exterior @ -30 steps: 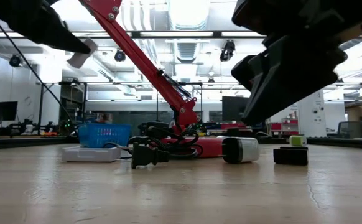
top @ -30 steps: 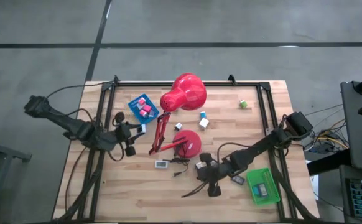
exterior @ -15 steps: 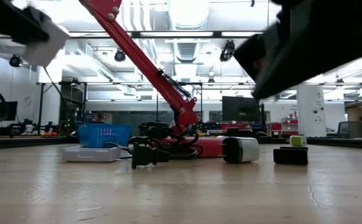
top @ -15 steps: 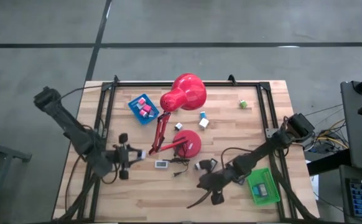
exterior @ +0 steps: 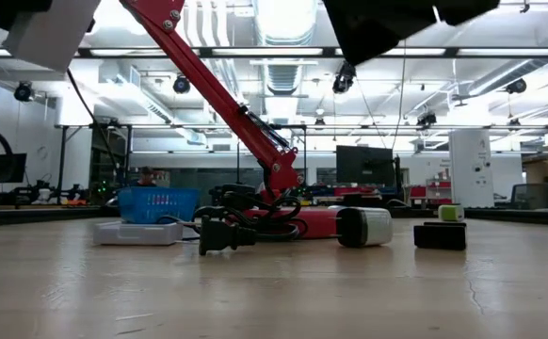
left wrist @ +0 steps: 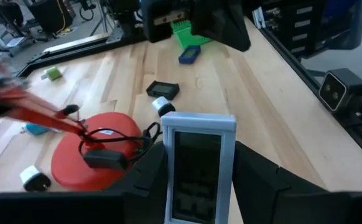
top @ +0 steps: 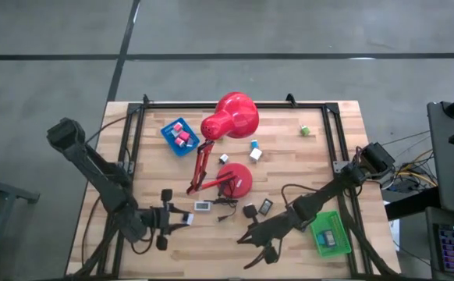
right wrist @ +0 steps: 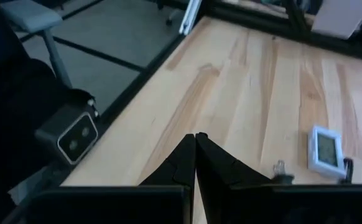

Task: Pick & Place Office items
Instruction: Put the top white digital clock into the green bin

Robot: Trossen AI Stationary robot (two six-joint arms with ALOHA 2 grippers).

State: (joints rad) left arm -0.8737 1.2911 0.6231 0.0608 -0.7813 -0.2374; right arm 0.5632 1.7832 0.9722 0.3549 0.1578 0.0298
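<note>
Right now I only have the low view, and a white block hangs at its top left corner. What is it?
Observer: A flat white display, clamped between the fingers of the left gripper.
Operator: Is the right gripper carrying anything?
Observer: No. The right gripper is shut with nothing between its fingers.
Operator: Is there a second display lying loose?
Observer: Yes, another white display lies flat beside the red lamp base.
Operator: And the green tray?
Observer: The green tray sits on the robot's right side, next to the right arm.
</note>
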